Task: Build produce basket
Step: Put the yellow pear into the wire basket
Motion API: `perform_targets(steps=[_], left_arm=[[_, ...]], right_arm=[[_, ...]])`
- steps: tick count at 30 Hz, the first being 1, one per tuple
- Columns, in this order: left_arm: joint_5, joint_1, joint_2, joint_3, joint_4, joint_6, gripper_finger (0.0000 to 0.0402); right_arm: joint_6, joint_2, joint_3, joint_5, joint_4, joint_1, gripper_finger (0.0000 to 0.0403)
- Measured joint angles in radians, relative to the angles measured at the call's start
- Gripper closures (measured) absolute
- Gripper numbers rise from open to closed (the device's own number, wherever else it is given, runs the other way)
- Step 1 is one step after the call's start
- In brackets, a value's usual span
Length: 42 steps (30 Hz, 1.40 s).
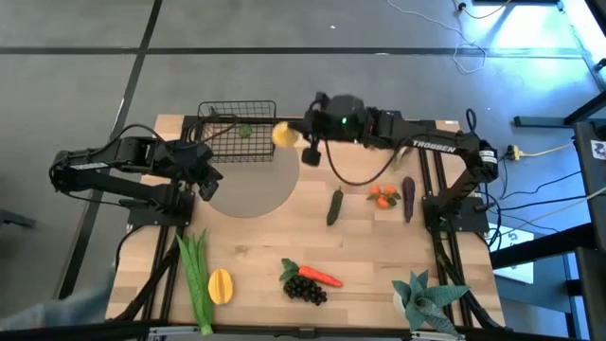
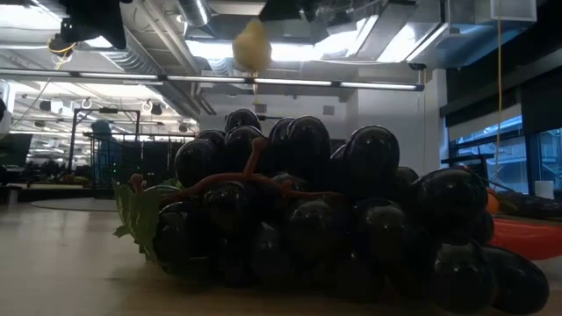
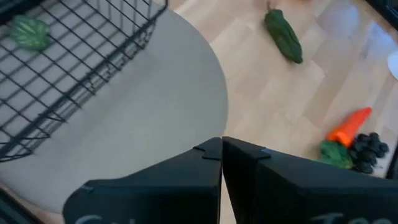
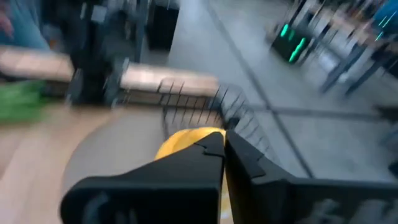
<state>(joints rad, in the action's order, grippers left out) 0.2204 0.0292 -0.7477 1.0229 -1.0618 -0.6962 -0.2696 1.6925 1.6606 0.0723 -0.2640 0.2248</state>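
Observation:
The black wire basket (image 1: 237, 133) stands on a grey round mat (image 1: 251, 189) with a small green piece (image 1: 244, 131) inside it. My right gripper (image 1: 295, 137) is shut on a yellow fruit (image 1: 283, 134) just beside the basket's right rim. My left gripper (image 3: 222, 149) is shut over the mat's left part, near the basket (image 3: 74, 68). Lying on the table are a cucumber (image 1: 334, 206), tangerines (image 1: 383, 196), an eggplant (image 1: 408, 199), a leek (image 1: 196, 275), another yellow fruit (image 1: 220, 285), a carrot (image 1: 320, 277) and grapes (image 1: 308, 290). My right gripper pinches the yellow fruit (image 4: 180, 142) between its two fingers, reaching in from the table's right side. My own fingers hide which part of the fruit they are on. The fruit (image 2: 252, 46) is lifted clear, high above the table, and sticks out past the fingertips.
A blue-green spiky plant (image 1: 426, 298) sits at the near right corner. The grapes (image 2: 307, 228) fill the low view, with the carrot (image 2: 527, 237) to their right. Bare wood lies between the mat and the near row of produce.

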Motion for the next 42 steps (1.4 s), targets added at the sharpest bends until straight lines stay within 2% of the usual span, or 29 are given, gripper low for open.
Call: perform_targets(steps=[8, 12, 21, 29, 42], left_arm=[[0.095, 0.000, 0.000, 0.000, 0.000, -0.001, 0.0401], [0.139, 0.000, 0.000, 0.000, 0.000, 0.000, 0.0401], [0.180, 0.000, 0.000, 0.000, 0.000, -0.001, 0.0401], [0.208, 0.001, 0.000, 0.000, 0.000, -0.001, 0.0401], [0.210, 0.001, 0.000, 0.000, 0.000, 0.000, 0.0401]], right_arm=[[0.000, 0.108, 0.000, -0.148, 0.245, 0.098, 0.0403], [0.014, 0.187, 0.023, -0.202, 0.300, 0.133, 0.0403], [0.022, 0.473, 0.268, -0.327, 0.291, 0.162, 0.0403], [0.031, 0.660, 0.442, -0.329, 0.171, 0.192, 0.0403], [0.061, 0.737, 0.459, -0.328, 0.177, 0.230, 0.0403]])
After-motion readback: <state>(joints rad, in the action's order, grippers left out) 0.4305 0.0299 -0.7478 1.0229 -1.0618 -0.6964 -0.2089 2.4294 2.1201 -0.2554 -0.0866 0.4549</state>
